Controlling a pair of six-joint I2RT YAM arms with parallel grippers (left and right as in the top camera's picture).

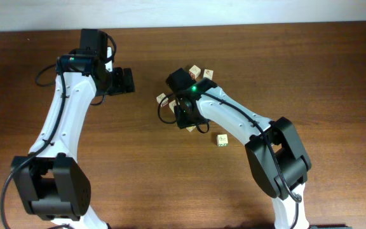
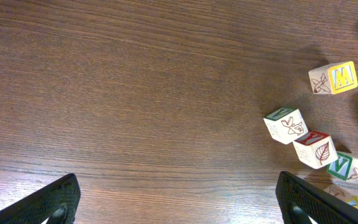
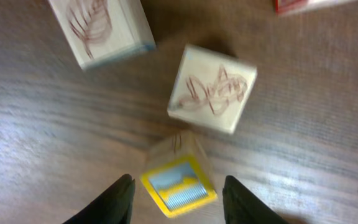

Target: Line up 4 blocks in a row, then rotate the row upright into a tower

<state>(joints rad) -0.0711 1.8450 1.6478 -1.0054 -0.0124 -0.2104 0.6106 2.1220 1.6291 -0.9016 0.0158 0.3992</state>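
On dark wood-grain table [image 1: 145, 178], blocks [image 1: 222, 140] nr centre; pale strip [image 1: 234, 9] behind.

My left arm [image 1: 62, 121] reaches up from its base at the near left, the wrist turned inward so the left gripper [image 1: 127, 81] [image 2: 179, 202] points toward the table's middle, jaws spread wide with nothing between them. My right arm [image 1: 234, 117] stretches from the near right diagonally toward the centre, its right gripper [image 1: 186, 116] [image 3: 178, 199] aimed straight down, low over the table, jaws partly apart.
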